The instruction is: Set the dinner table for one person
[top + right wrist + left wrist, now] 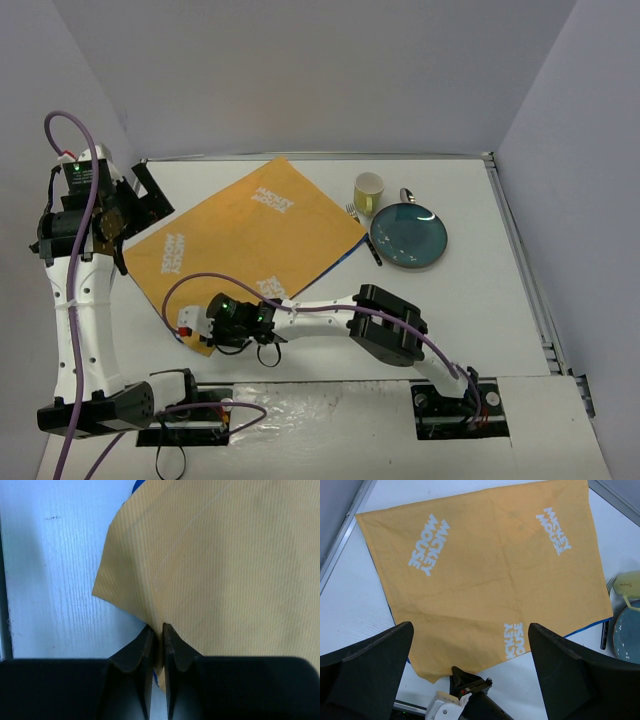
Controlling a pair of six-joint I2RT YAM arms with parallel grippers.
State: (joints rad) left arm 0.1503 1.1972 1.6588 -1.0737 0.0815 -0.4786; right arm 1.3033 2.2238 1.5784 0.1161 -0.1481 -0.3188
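— That large flat white rectangular tabletop [480, 310], the dinner table: how does it lie?
— Level, filling most of the overhead view.
— And its surface?
— Matte white, faintly grained up close, with thin metal strips along the far and right edges.

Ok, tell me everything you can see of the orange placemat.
The orange placemat looks like thin woven cloth, with a blue underside showing along its edges. White Mickey Mouse lettering is printed on it in three places. It lies mostly flat, turned diagonally, on the white dinner table, to the left of the cup, fork and plate. The right claw is shut on its near corner.
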